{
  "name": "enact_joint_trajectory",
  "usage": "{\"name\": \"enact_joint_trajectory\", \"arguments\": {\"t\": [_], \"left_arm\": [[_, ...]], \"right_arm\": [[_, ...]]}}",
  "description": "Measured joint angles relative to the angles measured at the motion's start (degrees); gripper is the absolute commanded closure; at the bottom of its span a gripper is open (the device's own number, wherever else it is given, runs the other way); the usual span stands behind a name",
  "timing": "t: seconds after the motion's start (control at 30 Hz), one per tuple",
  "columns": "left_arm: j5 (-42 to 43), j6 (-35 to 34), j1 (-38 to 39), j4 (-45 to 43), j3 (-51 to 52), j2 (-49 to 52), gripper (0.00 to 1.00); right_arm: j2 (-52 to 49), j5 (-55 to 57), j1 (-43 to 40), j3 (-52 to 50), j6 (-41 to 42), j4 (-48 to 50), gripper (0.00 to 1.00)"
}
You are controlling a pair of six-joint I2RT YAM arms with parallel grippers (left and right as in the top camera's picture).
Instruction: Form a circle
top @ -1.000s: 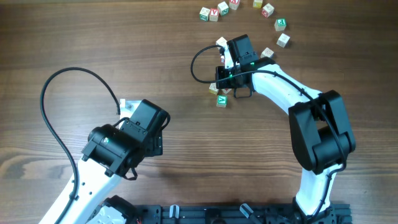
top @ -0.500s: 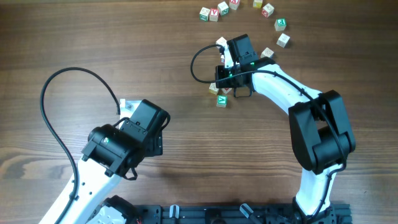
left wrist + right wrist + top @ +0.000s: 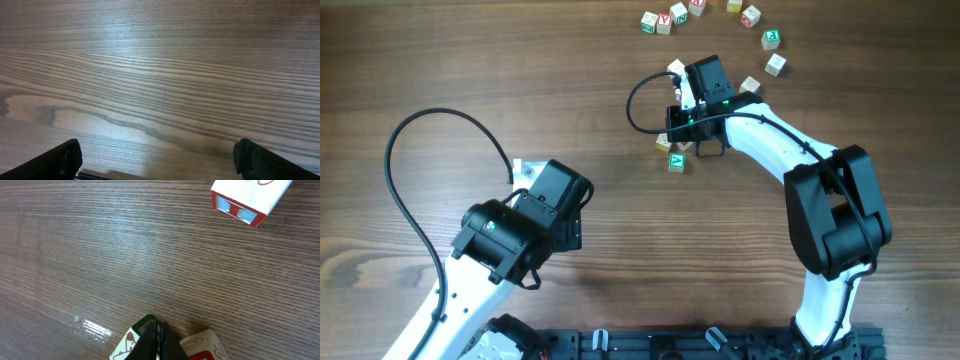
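Small wooden letter blocks lie at the top of the table. Several form an arc from one block (image 3: 649, 21) round to another block (image 3: 776, 65). My right gripper (image 3: 680, 128) is low over a small cluster below the arc, beside a green-faced block (image 3: 677, 160). In the right wrist view its gripper (image 3: 159, 332) is shut with nothing held, its tips pressed down between a green-edged block (image 3: 129, 342) and a red-edged block (image 3: 205, 347). Another red-edged block (image 3: 247, 200) lies ahead, upper right. My left gripper (image 3: 160, 162) is open over bare wood, far from the blocks.
The left arm (image 3: 515, 235) sits at lower left with its black cable (image 3: 410, 150) looping over the table. The right arm (image 3: 830, 210) reaches in from the lower right. One block (image 3: 676, 69) rests by the right wrist camera.
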State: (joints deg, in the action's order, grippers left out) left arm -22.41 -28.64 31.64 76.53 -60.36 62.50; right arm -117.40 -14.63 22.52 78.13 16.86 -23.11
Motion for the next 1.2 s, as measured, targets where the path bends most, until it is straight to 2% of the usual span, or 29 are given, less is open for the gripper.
{"name": "enact_joint_trajectory", "arguments": {"t": [0.53, 1.2], "left_arm": [[0.0, 0.0, 0.0, 0.0, 0.0, 0.0, 0.0], [0.0, 0.0, 0.0, 0.0, 0.0, 0.0, 0.0]], "right_arm": [[0.0, -0.72, 0.0, 0.0, -0.72, 1.97, 0.95], [0.0, -0.76, 0.0, 0.0, -0.72, 0.0, 0.95]]}}
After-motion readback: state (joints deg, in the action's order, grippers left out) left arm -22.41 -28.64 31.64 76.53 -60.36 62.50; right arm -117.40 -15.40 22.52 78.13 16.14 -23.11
